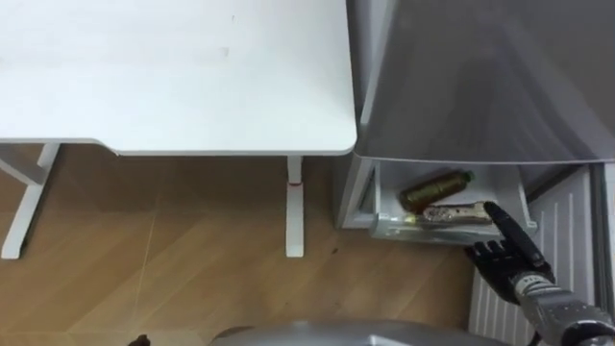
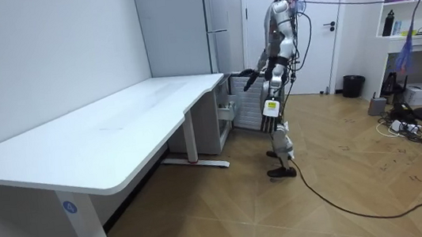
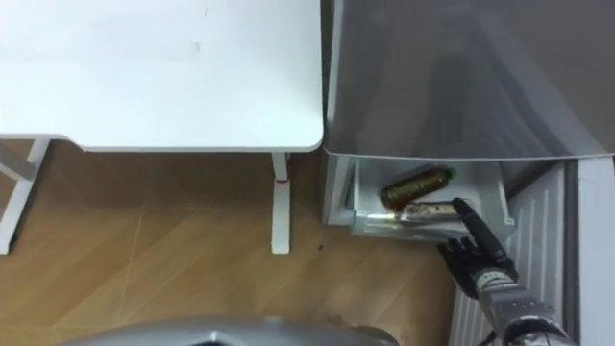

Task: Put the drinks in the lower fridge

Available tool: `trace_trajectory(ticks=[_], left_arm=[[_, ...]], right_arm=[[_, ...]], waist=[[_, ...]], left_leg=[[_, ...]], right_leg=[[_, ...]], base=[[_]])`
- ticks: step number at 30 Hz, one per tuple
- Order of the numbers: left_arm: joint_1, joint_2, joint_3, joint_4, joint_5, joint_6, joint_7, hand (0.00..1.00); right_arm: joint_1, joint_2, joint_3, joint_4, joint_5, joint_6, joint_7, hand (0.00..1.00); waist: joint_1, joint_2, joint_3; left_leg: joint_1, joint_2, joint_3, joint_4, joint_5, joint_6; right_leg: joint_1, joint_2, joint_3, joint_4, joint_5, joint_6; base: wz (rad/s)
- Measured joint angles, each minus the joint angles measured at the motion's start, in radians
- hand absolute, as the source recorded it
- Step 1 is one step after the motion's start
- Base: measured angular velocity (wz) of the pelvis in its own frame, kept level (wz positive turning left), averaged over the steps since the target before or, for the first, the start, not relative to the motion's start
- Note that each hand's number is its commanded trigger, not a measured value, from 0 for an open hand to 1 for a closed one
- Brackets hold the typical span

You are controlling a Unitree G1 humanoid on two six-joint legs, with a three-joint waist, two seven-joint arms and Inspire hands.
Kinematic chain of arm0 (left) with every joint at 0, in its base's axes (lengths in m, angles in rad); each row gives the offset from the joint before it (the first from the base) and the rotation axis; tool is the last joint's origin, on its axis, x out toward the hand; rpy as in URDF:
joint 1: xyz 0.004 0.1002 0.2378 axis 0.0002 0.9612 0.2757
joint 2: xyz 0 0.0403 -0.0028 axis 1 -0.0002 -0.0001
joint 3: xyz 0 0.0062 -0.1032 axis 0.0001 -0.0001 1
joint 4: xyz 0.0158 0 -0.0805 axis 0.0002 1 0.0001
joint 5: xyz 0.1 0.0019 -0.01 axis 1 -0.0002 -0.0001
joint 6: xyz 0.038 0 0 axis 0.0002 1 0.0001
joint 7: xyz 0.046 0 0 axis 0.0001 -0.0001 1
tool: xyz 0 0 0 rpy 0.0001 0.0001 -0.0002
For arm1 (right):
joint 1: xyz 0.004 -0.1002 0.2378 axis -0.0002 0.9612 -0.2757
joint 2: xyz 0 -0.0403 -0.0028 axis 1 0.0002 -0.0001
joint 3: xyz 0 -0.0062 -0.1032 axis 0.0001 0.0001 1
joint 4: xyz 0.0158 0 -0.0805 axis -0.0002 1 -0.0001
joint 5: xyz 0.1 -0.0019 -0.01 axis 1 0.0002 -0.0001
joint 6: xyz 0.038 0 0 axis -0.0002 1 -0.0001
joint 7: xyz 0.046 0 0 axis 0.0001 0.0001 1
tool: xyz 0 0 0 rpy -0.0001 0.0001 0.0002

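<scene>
Right hand [image 1: 514, 258] outstretched, amber bottle [image 1: 434, 190] lying crosswise, cap rightward

Wht desk [image 1: 173, 77], grey fridge [image 1: 480, 77], amber btl [image 1: 437, 189]

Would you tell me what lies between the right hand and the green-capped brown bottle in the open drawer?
A second, pale-labelled bottle lies there, between the right hand and the green-capped bottle, as both eye views show.
</scene>
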Motion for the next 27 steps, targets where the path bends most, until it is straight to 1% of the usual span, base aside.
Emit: trace_trajectory(ticks=[4,8,10,14,15,16,21,22,23,26,27], left_arm=[[-0.009,-0.002,0.000,0.000,0.000,-0.001,0.000,0.00],[-0.011,-0.005,0.001,0.002,-0.002,-0.001,-0.001,0.00],[-0.012,-0.009,0.001,0.008,-0.002,-0.001,-0.001,0.00],[-0.015,-0.012,0.001,0.020,-0.002,-0.001,0.000,0.00],[-0.015,-0.013,0.002,0.023,-0.002,-0.003,0.002,0.00],[-0.016,-0.015,0.002,0.025,-0.007,-0.003,0.004,0.00],[-0.018,-0.021,0.002,0.036,-0.012,-0.005,0.006,0.00],[-0.018,-0.022,0.002,0.038,-0.011,-0.005,0.007,0.00],[-0.019,-0.022,0.002,0.037,-0.011,-0.005,0.007,0.00],[-0.025,-0.021,0.000,0.036,-0.012,-0.010,0.006,0.00],[-0.036,-0.021,0.000,0.040,-0.010,-0.016,0.006,0.00]], right_arm=[[0.005,0.016,0.000,0.038,-0.002,0.000,0.000,0.00],[0.037,0.018,-0.002,0.037,-0.001,-0.001,0.002,0.00],[0.053,0.020,-0.002,0.038,0.000,-0.001,0.000,0.00],[0.074,0.032,-0.002,0.038,0.006,-0.001,-0.002,0.00],[0.080,0.037,-0.003,0.038,0.011,-0.001,-0.008,0.00],[0.082,0.042,-0.003,0.040,0.012,-0.002,-0.013,0.00],[0.089,0.060,-0.012,0.039,0.020,-0.004,-0.033,0.00],[0.088,0.062,-0.013,0.038,0.032,-0.004,-0.037,0.00],[0.088,0.063,-0.014,0.038,0.041,-0.004,-0.039,0.00],[0.068,0.067,-0.014,0.038,0.051,-0.006,-0.040,0.00],[0.053,0.071,-0.014,0.040,0.051,-0.014,-0.041,0.00]], waist=[[-0.003,0.004,-0.0006],[-0.009,0.007,-0.0059],[-0.018,0.008,-0.0053],[-0.022,0.011,-0.0058],[-0.022,0.010,-0.0053],[-0.022,0.013,-0.0032],[-0.021,0.017,-0.0041],[-0.021,0.014,-0.0062],[-0.021,0.019,-0.0057],[-0.022,0.020,-0.0059],[-0.021,0.023,-0.0075]], left_leg=[[0.001,0.008,0.008,-0.004,-0.006,-0.004],[0.004,0.010,0.010,-0.004,-0.007,-0.005],[0.004,0.011,0.011,-0.004,-0.007,-0.006],[0.008,0.014,0.013,-0.005,-0.011,-0.008],[0.013,0.015,0.014,-0.005,-0.011,-0.009],[0.014,0.016,0.015,-0.005,-0.012,-0.009],[0.013,0.021,0.016,-0.002,-0.014,-0.013],[0.011,0.022,0.016,-0.001,-0.014,-0.013],[0.008,0.022,0.016,0.001,-0.014,-0.013],[-0.021,0.022,0.014,0.009,-0.015,-0.013],[-0.045,0.022,0.014,0.019,-0.015,-0.013]], right_leg=[[-0.005,0.010,0.011,0.000,0.003,-0.005],[-0.005,0.013,0.015,0.000,0.004,-0.006],[-0.006,0.014,0.017,0.000,0.004,-0.006],[-0.004,0.017,0.017,0.000,0.004,-0.008],[-0.004,0.018,0.017,0.001,0.005,-0.009],[-0.004,0.019,0.017,0.002,0.006,-0.010],[-0.006,0.022,0.016,0.003,0.006,-0.014],[-0.007,0.022,0.015,0.004,0.005,-0.014],[-0.007,0.022,0.014,0.004,0.005,-0.015],[-0.031,0.022,0.015,0.008,0.005,-0.015],[-0.055,0.019,0.014,0.023,0.003,-0.018]], base=[[-0.08],[-0.02],[0.00],[-0.03],[-0.05],[-0.04],[0.00],[0.00],[0.00],[0.00],[0.00]])
